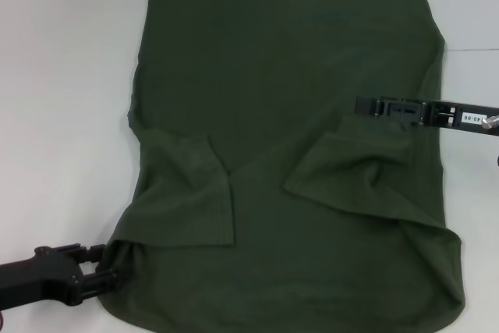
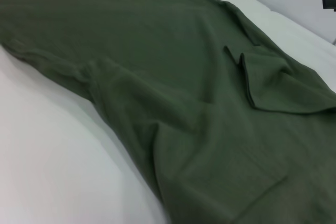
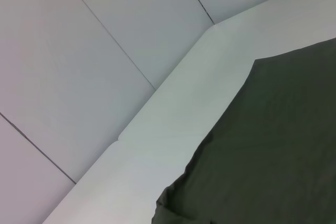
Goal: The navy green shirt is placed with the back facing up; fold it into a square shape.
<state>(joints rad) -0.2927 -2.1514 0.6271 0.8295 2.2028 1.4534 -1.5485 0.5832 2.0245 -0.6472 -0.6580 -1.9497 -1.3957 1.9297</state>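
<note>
shirt (image 1: 288, 115) lies flat on white table (image 1: 62, 76), plain side up, both sleeves folded in over the body. left gripper (image 1: 100, 267) part open at the shirt's near-left corner, cloth bunched there. right gripper (image 1: 373, 105) over the shirt's right side above the folded sleeve; can't tell if apart or together. risk: one-sided pull drags the shirt, undoing the sleeve folds

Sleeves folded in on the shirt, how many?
2. One sleeve lies folded inward on the robot's left side of the navy green shirt, the other sleeve on the right side, by the right gripper.
</note>
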